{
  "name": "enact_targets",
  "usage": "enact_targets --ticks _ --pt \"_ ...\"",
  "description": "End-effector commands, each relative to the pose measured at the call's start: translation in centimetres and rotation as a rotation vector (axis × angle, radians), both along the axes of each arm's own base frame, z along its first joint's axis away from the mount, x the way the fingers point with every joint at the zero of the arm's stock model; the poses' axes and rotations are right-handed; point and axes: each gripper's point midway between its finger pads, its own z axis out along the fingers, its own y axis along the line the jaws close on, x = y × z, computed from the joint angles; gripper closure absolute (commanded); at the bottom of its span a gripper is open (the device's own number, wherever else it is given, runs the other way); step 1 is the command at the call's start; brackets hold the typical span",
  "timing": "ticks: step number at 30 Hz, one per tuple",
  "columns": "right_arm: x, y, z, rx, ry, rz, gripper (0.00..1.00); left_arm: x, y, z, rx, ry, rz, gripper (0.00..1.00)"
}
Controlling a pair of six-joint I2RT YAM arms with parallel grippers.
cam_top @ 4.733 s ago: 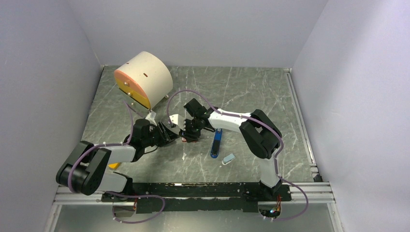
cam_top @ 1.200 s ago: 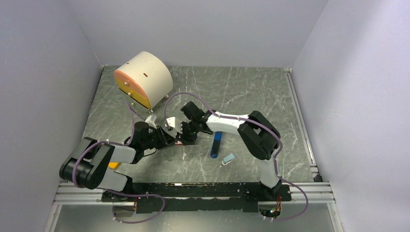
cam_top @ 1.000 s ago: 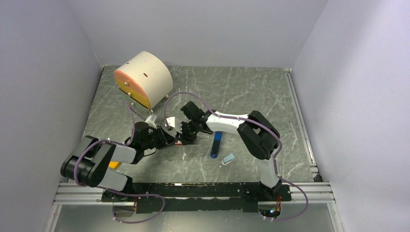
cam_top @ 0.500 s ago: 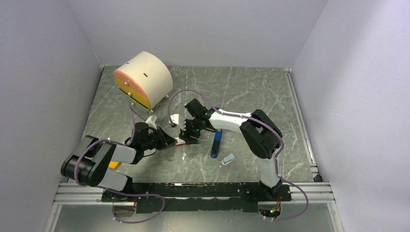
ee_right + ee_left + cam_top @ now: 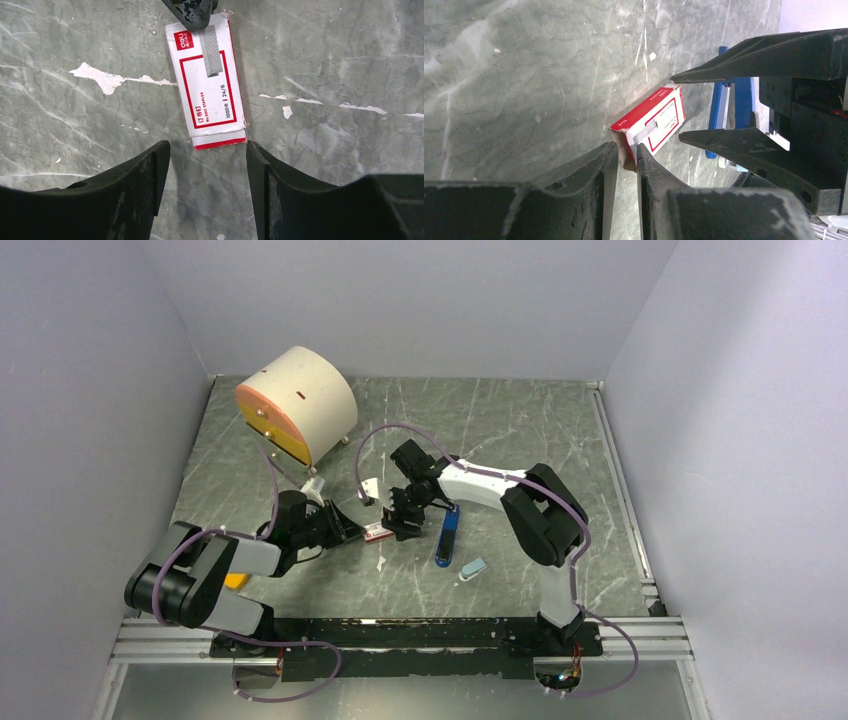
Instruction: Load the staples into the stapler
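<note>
1. Left arm stretched low over the table [image 5: 500, 430]; left gripper [image 5: 624, 151] pinches one end of the red-and-white box [image 5: 212, 85]
2. Right arm arched above the box; right gripper [image 5: 206, 146] points down, jaws apart, straddling the opposite end
3. Stapler [image 5: 447, 533] lies flat beside the box, beyond the right gripper

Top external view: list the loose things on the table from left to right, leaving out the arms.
yellow object → cream drum → red-and-white box → blue stapler → light-blue and white piece
</note>
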Motion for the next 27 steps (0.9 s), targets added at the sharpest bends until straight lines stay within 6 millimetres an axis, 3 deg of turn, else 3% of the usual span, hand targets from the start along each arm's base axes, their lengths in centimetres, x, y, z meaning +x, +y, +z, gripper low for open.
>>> enact_targets --ticks 1,10,19,27 --pt "0.1 0.2 -0.9 -0.015 -0.002 0.019 0.39 0.4 -0.4 0.7 -0.028 -0.031 -0.026 0.73" --pt "0.1 1.2 -0.8 0.04 -0.013 0.063 0.39 0.4 -0.5 0.6 -0.035 -0.03 -0.026 0.72" --pt "-1.9 -0.5 -1.2 0.018 0.026 0.086 0.44 0.9 -0.9 1.3 -0.051 -0.043 -0.037 0.77" --pt "-2.0 -1.3 -1.3 -0.009 0.012 0.04 0.42 1.5 -1.1 1.5 -0.047 -0.046 -0.044 0.75"
